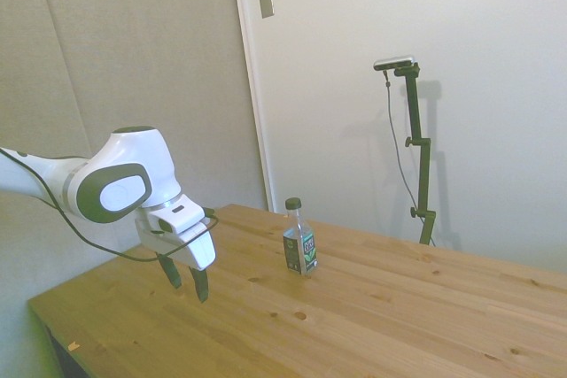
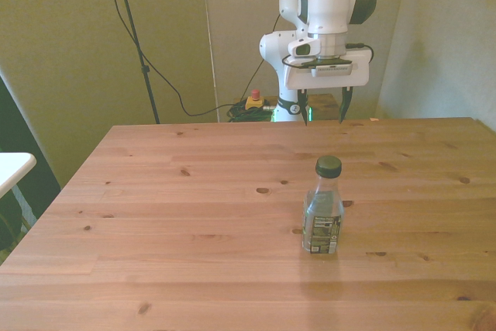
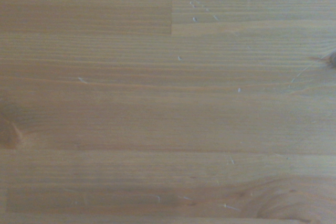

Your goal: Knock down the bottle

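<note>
Bottle [image 2: 323, 207] stands upright on the wooden counter [image 2: 170, 215], dark cap on top, clear body, label with green, white and dark print wrapped round the lower half. In the front view it sits a bit toward the front view's right of the counter's middle, roughly mid-depth. In the side view the bottle [image 1: 299, 238] is upright too, out on open boards near the far edge of the counter [image 1: 399, 307].

Claw [image 2: 322, 106] hangs off the white arm [image 1: 115, 185] with its dark fingers [image 2: 344, 104] pointing down, spread wide, nothing between them. It is well apart from the bottle, no contact. Front view: claw is over the counter's far edge, bottle nearer the camera and almost in line with it. Side view: claw [image 1: 186, 281] hovers just above the boards, fingertips not clearly touching the wood, bottle off to the picture's right of it.

A dark cable [image 1: 80, 227] loops from the arm to the claw body.

Wrist view: only bare wood [image 3: 168, 108], plank seams, grain, a few pale specks, a knot at one edge. Slightly soft focus. Bottle not in that view.

Background: pale walls, a small red-topped button [image 2: 253, 99] on a wooden stand behind the counter.
</note>
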Controlling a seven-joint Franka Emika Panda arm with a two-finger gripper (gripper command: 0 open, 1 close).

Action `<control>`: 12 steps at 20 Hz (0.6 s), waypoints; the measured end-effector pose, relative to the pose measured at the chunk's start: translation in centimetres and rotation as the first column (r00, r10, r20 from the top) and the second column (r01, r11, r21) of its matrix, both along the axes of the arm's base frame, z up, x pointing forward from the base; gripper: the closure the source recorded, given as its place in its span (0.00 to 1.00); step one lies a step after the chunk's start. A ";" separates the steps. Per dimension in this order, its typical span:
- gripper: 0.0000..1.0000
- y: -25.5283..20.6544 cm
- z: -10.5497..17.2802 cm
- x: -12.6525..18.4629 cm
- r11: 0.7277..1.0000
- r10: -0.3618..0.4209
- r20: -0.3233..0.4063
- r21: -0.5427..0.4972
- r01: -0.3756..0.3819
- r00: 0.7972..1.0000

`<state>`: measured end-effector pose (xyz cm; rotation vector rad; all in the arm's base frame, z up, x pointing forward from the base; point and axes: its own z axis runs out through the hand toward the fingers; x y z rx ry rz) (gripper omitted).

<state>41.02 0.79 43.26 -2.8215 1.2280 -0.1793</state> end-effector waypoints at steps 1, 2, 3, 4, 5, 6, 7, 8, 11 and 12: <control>0.00 0.0 0.0 0.0 1.000 0.000 0.001 0.000 0.000 1.000; 0.00 0.0 0.0 0.1 1.000 -0.001 0.007 -0.001 0.001 1.000; 0.00 -0.1 0.2 0.5 1.000 -0.004 0.022 -0.002 0.005 1.000; 0.00 -0.4 0.6 1.1 1.000 -0.011 0.045 -0.003 0.011 0.999; 0.00 -0.9 1.1 1.9 1.000 -0.021 0.063 -0.005 0.022 0.998; 1.00 -1.6 1.6 2.9 0.999 -0.035 0.082 -0.009 0.036 0.996; 1.00 -2.3 2.2 3.9 0.999 -0.048 0.093 -0.011 0.049 0.995; 1.00 -3.0 2.7 4.9 0.998 -0.062 0.104 -0.010 0.063 0.993; 1.00 -4.6 4.3 8.2 0.995 -0.095 0.134 -0.010 0.097 0.986; 1.00 -5.0 4.6 9.1 0.994 -0.104 0.141 -0.008 0.106 0.985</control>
